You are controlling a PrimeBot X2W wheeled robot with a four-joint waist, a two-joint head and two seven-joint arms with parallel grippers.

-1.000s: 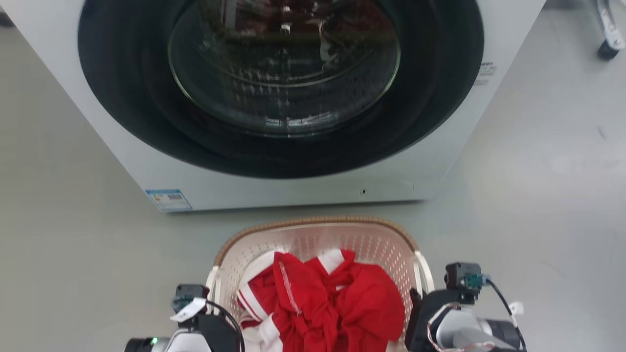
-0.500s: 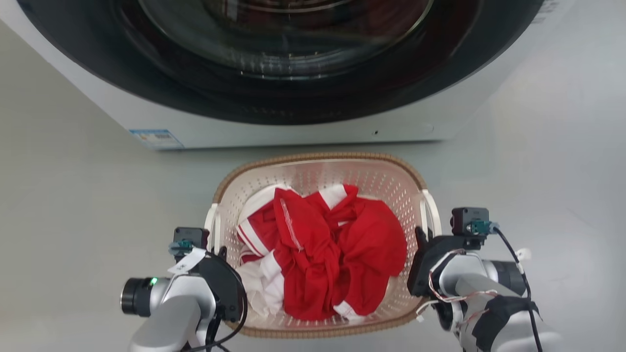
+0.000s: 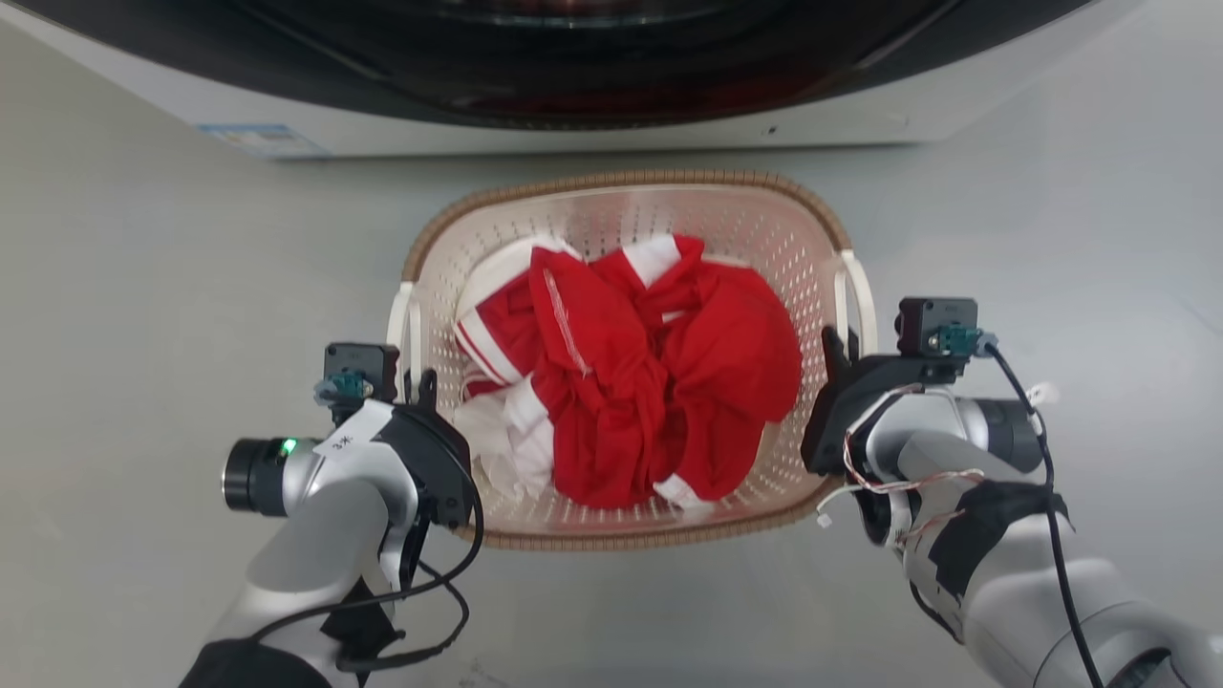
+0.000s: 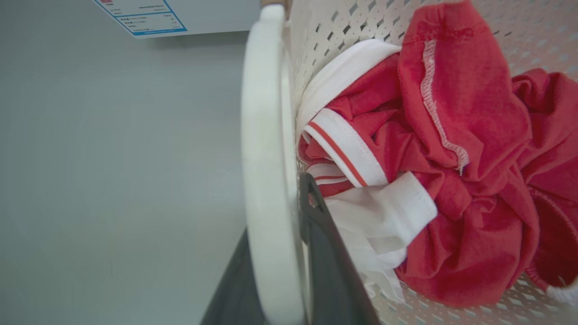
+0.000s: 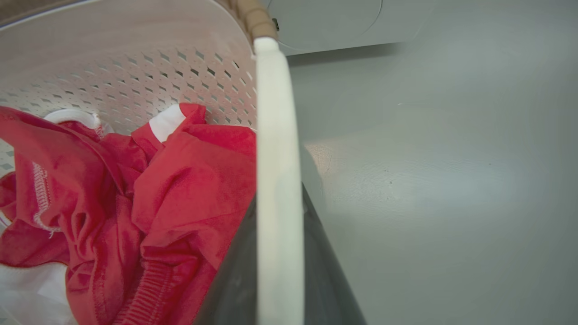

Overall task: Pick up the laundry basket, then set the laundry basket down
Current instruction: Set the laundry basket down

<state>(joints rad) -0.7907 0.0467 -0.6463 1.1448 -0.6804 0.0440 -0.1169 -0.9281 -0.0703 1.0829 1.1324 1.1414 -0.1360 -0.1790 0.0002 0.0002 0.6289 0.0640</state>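
We face a washing machine [image 3: 573, 139]. Just before it, between our arms, is the laundry basket [image 3: 621, 179], holding red and white clothes [image 3: 650, 382]. Our left gripper [image 3: 418, 382] and right gripper [image 3: 841, 349] each pinch a thin side handle. We judge that uneven lowering could twist a handle free and tip the basket.

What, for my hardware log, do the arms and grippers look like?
The left gripper and right gripper are black housings with dark fingers on silver-grey rounded arms. Each wrist carries a black box with a teal plug and black cable. The left arm has a green light and white tag; the right arm has red-white wires and black wrap.
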